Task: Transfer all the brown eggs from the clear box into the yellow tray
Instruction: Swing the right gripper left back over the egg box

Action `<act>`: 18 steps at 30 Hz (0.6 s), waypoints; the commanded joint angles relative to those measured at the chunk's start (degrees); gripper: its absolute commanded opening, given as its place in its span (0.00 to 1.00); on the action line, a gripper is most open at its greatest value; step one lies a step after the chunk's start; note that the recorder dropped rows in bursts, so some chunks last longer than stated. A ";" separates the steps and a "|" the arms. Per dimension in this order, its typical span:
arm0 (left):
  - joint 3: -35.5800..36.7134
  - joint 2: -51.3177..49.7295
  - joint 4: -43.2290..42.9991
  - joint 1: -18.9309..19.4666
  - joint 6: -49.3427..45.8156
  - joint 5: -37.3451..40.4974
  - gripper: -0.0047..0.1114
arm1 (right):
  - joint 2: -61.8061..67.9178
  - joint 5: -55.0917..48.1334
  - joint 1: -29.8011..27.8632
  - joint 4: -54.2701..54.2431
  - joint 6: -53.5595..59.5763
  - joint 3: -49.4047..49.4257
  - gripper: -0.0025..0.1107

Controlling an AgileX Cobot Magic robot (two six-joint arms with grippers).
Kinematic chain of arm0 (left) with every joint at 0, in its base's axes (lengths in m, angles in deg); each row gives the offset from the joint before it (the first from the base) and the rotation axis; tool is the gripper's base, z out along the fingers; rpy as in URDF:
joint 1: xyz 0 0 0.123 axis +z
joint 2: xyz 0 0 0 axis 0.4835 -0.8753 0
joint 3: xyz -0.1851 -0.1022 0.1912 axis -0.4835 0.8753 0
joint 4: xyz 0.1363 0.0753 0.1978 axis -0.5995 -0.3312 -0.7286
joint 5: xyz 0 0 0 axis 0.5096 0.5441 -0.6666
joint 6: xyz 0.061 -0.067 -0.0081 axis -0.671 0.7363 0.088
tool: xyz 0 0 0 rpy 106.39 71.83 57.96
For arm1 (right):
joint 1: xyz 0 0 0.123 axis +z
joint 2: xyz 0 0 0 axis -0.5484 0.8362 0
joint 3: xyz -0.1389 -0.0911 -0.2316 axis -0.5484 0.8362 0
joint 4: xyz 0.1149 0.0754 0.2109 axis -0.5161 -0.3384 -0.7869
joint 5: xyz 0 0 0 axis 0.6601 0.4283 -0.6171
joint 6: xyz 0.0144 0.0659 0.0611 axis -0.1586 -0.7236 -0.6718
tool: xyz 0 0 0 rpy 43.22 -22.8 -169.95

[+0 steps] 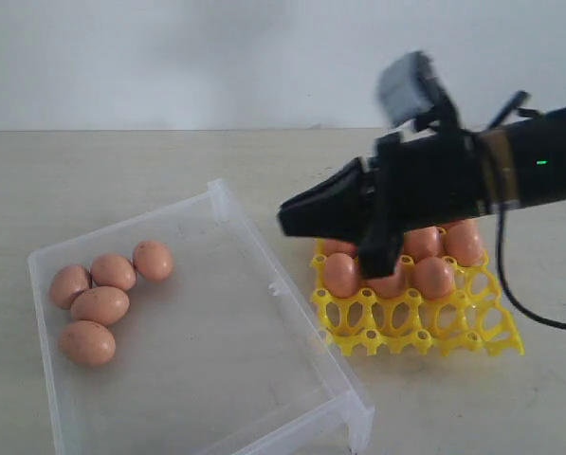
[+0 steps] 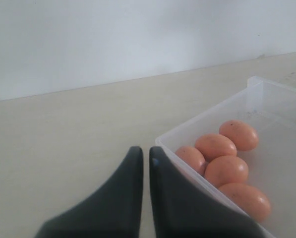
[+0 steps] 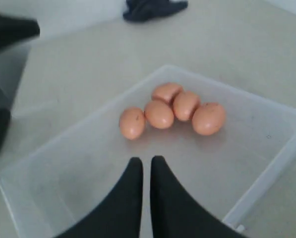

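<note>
- Pale tabletop point(image 1: 121, 171) against a white wall; five eggs point(image 1: 100, 305) lie clustered at one end of the clear box point(image 1: 235, 332).
- The yellow tray point(image 1: 425, 332) beside the box holds more eggs, and its near cups are bare.
- The right gripper point(image 1: 290, 216) hangs shut and empty over the box. The left gripper point(image 2: 145, 151) is closed too, just outside a box corner.
- Likely reaching for another egg: next, open the jaws and lower them around one.

Translucent plastic clear box point(image 1: 216, 360); glossy plastic yellow tray point(image 1: 396, 332); smooth brown eggs point(image 1: 100, 305).

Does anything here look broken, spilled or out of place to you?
Nothing stands out. Five brown eggs lie whole, huddled in one corner of the clear box. The other eggs sit neatly in cups of the yellow tray. No cracks or spills show.
</note>
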 commanded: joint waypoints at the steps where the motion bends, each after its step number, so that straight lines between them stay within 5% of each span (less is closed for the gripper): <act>1: 0.21 0.15 0.40 -0.17 0.03 -0.44 0.08 | -0.63 -34.94 18.57 6.68 -1.75 -5.60 0.02; 6: 0.21 0.15 0.40 -0.17 0.03 -0.44 0.08 | 2.65 -69.33 34.91 6.68 -1.11 -11.04 0.02; 9: 0.21 0.15 0.40 -0.17 0.03 -0.44 0.08 | 6.66 -68.74 37.55 2.87 -2.06 -15.04 0.02; 11: 0.21 0.15 0.40 -0.17 0.03 -0.44 0.08 | 11.19 -71.52 36.91 -15.36 -4.26 -19.61 0.02; 13: 0.21 0.15 0.40 -0.17 0.03 -0.44 0.08 | 15.19 -76.56 35.96 -41.20 15.75 -25.12 0.02; 14: 0.21 0.15 0.40 -0.17 0.03 -0.44 0.08 | 17.48 -82.86 35.92 -59.96 37.36 -29.87 0.02; 15: 0.21 0.15 0.40 -0.17 0.03 -0.44 0.08 | 18.57 -87.04 35.92 -67.13 46.53 -32.77 0.02; 16: 0.21 0.15 0.40 -0.17 0.03 -0.44 0.08 | 21.88 -99.69 35.68 -81.31 63.08 -39.27 0.02; 18: 0.21 0.15 0.40 -0.17 0.03 -0.44 0.08 | 26.16 -108.98 35.23 -89.08 69.09 -46.43 0.02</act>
